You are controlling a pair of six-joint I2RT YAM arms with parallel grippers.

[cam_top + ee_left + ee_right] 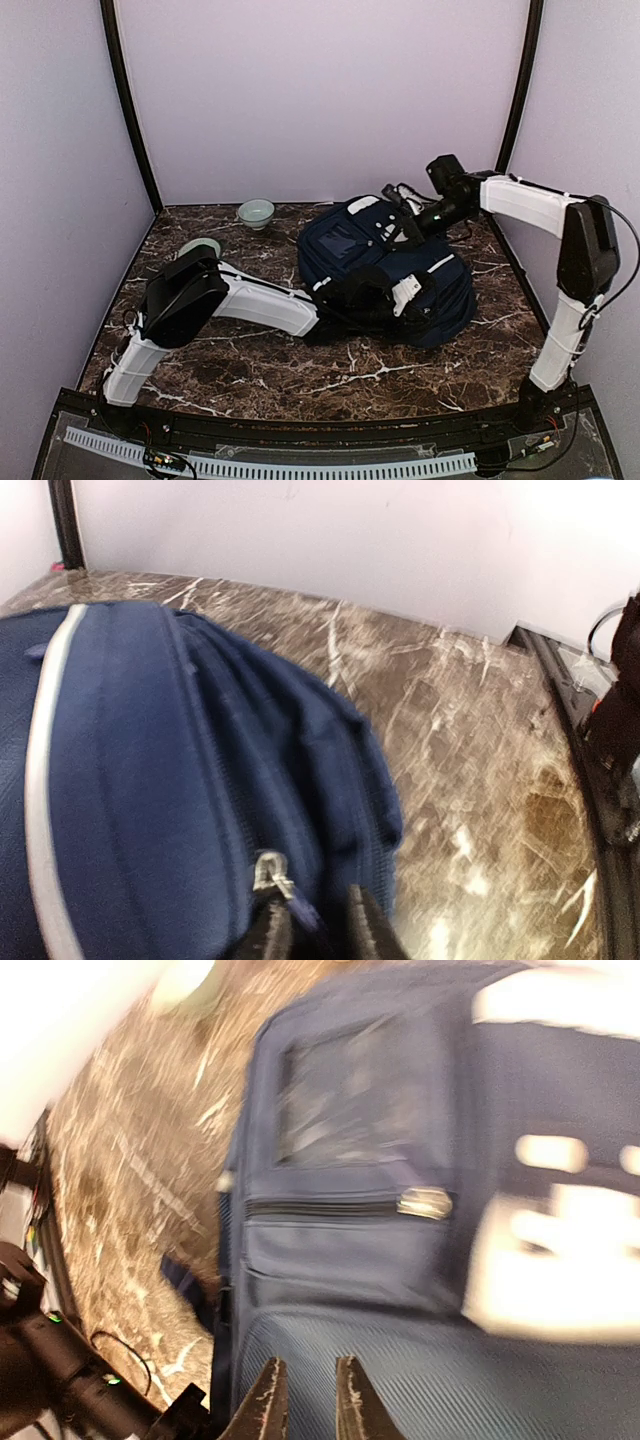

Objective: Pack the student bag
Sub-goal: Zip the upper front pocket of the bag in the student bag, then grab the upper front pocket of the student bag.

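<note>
The student bag point(375, 262), a big navy backpack with white trim, lies on its back right of the table's middle. My left gripper point(405, 295) rests low on its near side. In the left wrist view that left gripper point(318, 930) has its jaws a narrow gap apart, with the blue pull tab of a metal zip slider point(268, 872) lying between them against the left finger. My right gripper point(405, 222) hovers over the bag's far end. Seen from the right wrist, the right gripper point(305, 1400) is slightly open above ribbed fabric, with nothing in it, below a zipped front pocket point(340, 1250).
A pale green bowl point(256, 212) stands near the back wall. A second bowl point(200, 246) sits by the left arm's elbow, partly hidden. Walls enclose the marble table point(300, 375) on three sides. Both views from the wrists are blurred.
</note>
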